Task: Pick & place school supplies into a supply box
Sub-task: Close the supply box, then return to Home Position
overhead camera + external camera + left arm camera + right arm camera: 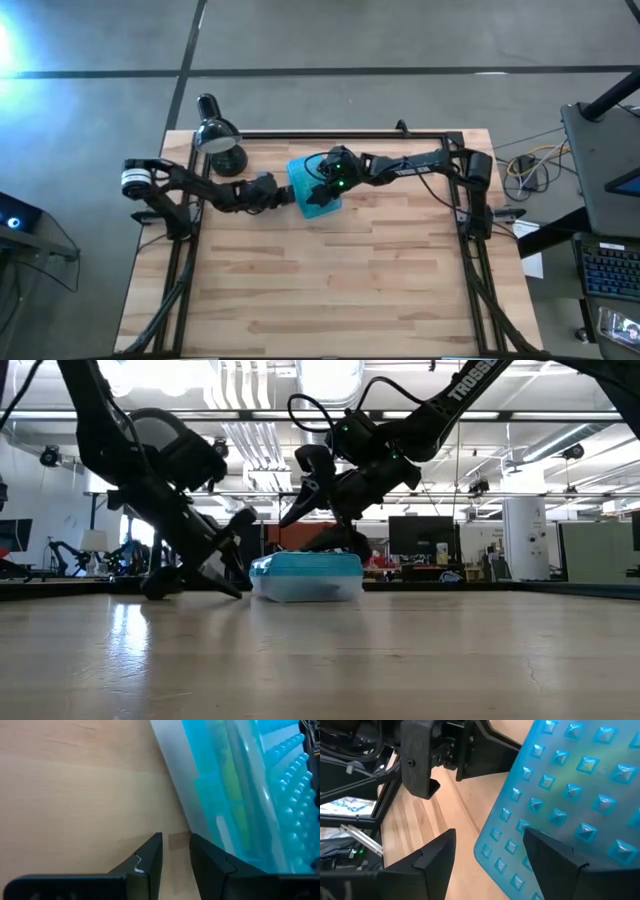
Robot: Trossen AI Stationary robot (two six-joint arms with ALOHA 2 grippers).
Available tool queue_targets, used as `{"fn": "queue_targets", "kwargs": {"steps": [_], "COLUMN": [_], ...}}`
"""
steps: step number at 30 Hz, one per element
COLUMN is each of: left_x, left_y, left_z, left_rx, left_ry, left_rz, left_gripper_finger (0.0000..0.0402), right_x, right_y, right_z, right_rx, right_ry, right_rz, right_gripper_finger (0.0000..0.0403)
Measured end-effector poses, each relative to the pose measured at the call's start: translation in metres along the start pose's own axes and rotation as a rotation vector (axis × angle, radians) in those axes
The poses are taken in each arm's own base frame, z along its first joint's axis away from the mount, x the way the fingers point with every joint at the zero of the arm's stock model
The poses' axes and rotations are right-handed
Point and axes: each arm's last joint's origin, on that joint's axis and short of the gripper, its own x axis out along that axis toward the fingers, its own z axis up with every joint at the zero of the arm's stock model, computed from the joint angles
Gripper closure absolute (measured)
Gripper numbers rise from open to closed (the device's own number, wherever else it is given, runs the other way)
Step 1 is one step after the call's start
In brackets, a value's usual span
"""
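Closed, the supply box (pixel 314 190) sits toward the far middle of the wooden table (pixel 330 290), its teal studded lid on top and pale tray beneath; through the translucent plastic the left wrist view shows greenish and yellowish shapes inside (pixel 231 785), too blurred to name. Just to the box's left, the left gripper (pixel 283 194) rests low at the tabletop, its dark fingers (pixel 150 860) drawn nearly together with only a narrow gap, grasping nothing, beside the box's side. Over the box's right part the right gripper (pixel 322 183) hovers above the lid, fingers (pixel 432 857) partly open. Farther left, at the table's far edge, stands a black desk lamp (pixel 217 137).
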Motion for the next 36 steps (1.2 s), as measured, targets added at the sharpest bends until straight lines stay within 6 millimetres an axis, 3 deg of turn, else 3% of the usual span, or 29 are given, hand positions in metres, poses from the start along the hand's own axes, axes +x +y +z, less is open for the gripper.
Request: {"fn": "queue_targets", "kwargs": {"steps": [5,9,12,16,20,23,25,29,33,36], "left_x": [-0.007,-0.017,-0.027,-0.048,-0.085,-0.116,-0.134,-0.166,-0.186,-0.19], "left_y": [0.002,0.003,-0.003,-0.03,-0.066,-0.085,-0.089,-0.085,-0.077,-0.068], "left_z": [0.0,-0.005,-0.006,-0.005,-0.004,-0.004,-0.006,-0.012,-0.017,-0.015], "left_rx": [0.028,0.106,0.162,0.268,0.408,0.484,0.542,0.64,0.689,0.662], "left_ry": [0.03,0.035,-0.017,-0.066,-0.061,-0.038,-0.04,-0.048,-0.048,-0.068], "left_rz": [0.066,0.116,0.101,-0.047,-0.28,-0.456,-0.534,-0.671,-0.774,-0.781], "left_gripper_finger": [0.0319,0.0319,0.0319,0.0319,0.0319,0.0319,0.0319,0.0319,0.0319,0.0319], "right_x": [-0.005,-0.024,-0.054,-0.103,-0.178,-0.233,-0.259,-0.296,-0.32,-0.319], "right_y": [0.001,0.016,0.041,0.071,0.097,0.115,0.12,0.106,0.088,0.068], "right_z": [0.001,0.007,0.016,0.022,0.018,-0.014,-0.043,-0.104,-0.148,-0.17], "right_rx": [-0.006,-0.082,-0.184,-0.33,-0.387,-0.624,-0.656,-0.69,-0.682,-0.688], "right_ry": [0.0,-0.045,-0.126,-0.251,-0.364,-0.401,-0.434,-0.515,-0.611,-0.653], "right_rz": [-0.004,0.019,0.082,0.116,0.118,0.078,0.034,0.02,0.221,0.313], "right_gripper_finger": [0.0173,0.0172,0.0172,0.0172,0.0172,0.0172,0.0172,0.0172,0.0172,0.0172]}}
